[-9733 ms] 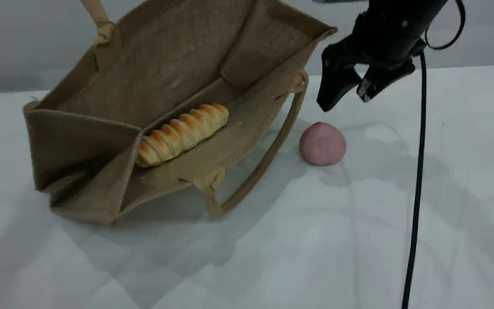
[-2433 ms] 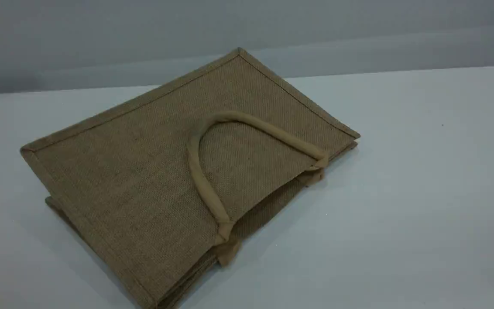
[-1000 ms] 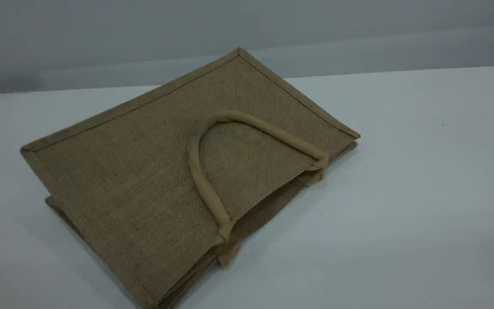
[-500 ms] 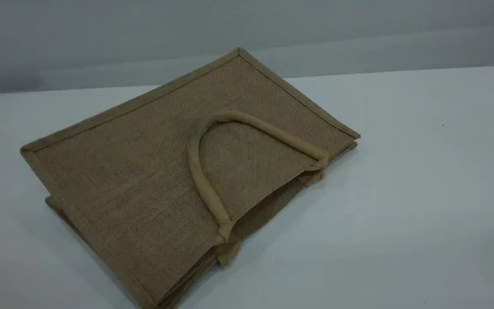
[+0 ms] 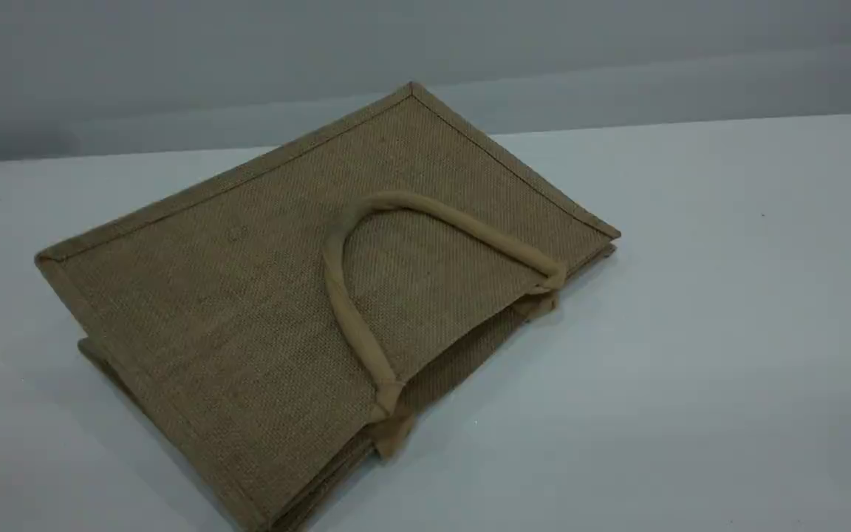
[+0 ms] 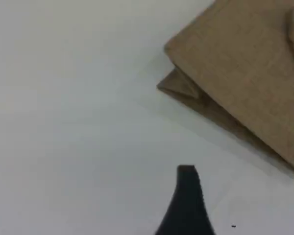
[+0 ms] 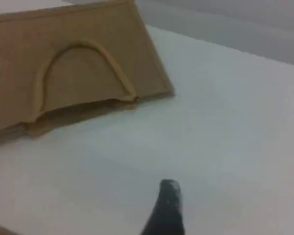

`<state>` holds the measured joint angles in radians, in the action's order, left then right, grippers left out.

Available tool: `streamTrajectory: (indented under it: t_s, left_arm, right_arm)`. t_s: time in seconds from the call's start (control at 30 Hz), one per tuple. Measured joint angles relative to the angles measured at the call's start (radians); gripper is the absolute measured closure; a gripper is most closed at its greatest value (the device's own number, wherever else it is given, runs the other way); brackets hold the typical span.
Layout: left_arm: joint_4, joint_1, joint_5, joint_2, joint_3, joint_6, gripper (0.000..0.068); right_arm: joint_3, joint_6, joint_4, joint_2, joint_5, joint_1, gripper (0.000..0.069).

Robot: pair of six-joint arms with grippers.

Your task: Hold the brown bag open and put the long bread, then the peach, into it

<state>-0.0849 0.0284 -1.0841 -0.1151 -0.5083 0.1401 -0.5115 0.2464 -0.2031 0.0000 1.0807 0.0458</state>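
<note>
Left gripper and right gripper both read released on my feeds, hanging over the table beside the flat-lying brown bag.

White matte table fills foreground; plain grey wall behind, paler band along base; soft, even light.

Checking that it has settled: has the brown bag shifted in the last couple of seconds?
No. The brown bag lies flat where it was, and its far corner pokes above the back edge of the table at the same spot.
</note>
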Motion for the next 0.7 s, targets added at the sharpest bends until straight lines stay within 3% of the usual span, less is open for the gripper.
streamTrajectory:
  t_s: [0.7]
  left_arm:
    - [0.003, -0.004, -0.002, 0.115, 0.000, 0.000, 0.0163]
  right_arm:
    - [0.000, -0.001, -0.003, 0.000, 0.000, -0.028, 0.0113]
